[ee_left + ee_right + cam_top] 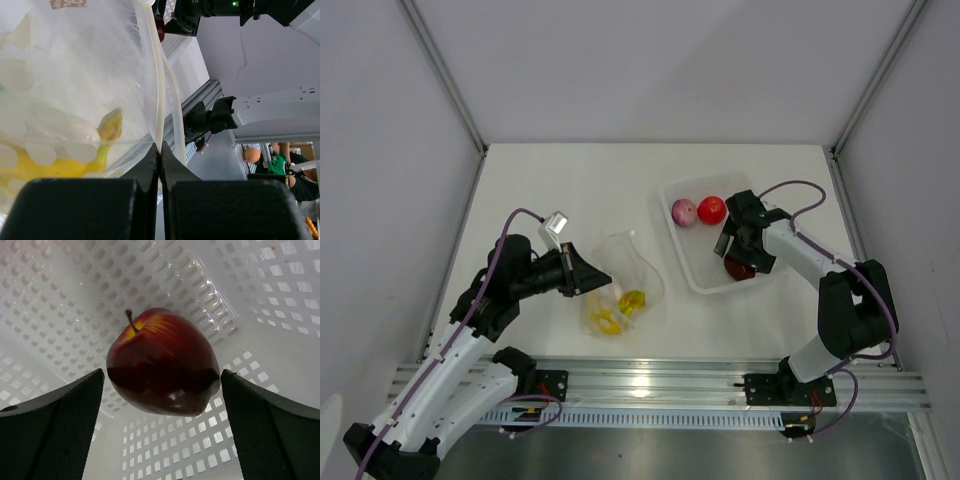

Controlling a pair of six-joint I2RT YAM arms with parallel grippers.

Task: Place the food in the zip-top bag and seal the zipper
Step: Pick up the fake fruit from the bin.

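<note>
Zip-top bag [620,272] lies on the white tabletop [570,190], left of the perforated tray [705,278], with the banana bunch [605,320] inside it. Left end effector [160,150] clamped on the bag's edge. Right end effector [161,410] wide open, fingers either side of the dark red apple [160,360] in the tray. White panels [650,60] and aluminium posts [445,70] enclose the workspace.

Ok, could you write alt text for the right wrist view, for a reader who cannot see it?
A dark red apple with a stem lies in a white perforated tray. The right gripper stands wide open, one black finger on each side of it.
</note>
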